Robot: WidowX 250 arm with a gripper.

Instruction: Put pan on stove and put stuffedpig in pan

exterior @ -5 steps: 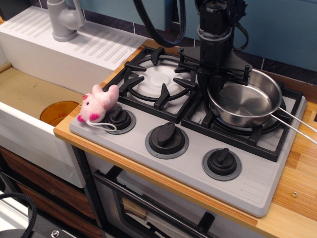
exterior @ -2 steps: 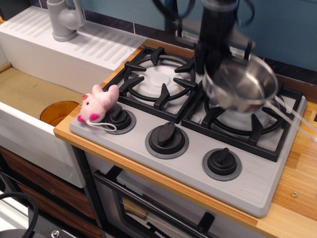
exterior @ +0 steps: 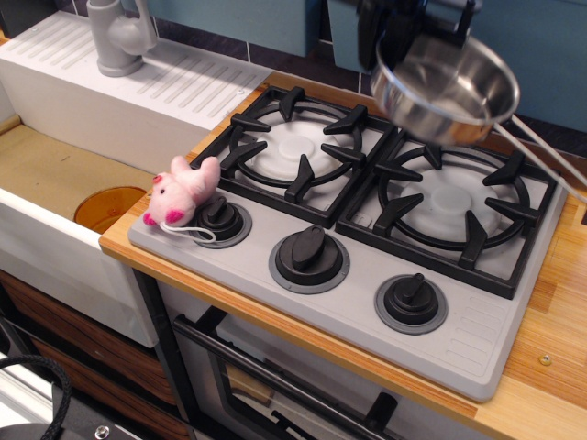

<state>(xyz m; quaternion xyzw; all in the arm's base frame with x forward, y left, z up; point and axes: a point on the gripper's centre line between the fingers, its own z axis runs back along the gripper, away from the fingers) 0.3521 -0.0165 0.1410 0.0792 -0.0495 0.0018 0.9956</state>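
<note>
The shiny steel pan (exterior: 447,87) hangs tilted in the air above the back of the stove's right burner (exterior: 456,203). Its wire handle (exterior: 548,154) points right. My black gripper (exterior: 393,50) comes down from the top edge and is shut on the pan's left rim. The grey two-burner stove (exterior: 463,341) has both grates bare. The pink-and-white stuffedpig (exterior: 182,193) lies at the stove's front left corner, against the left knob (exterior: 222,219), far left of and below the gripper.
A white sink (exterior: 64,183) with an orange drain disc (exterior: 108,207) and a grey faucet (exterior: 119,35) lies to the left. A wooden counter (exterior: 555,348) runs on the right. A blue wall stands behind. An oven door is below.
The pan rested on the right burner with the gripper on its left rim. It has since been lifted up and back, off the grate, in the gripper.
</note>
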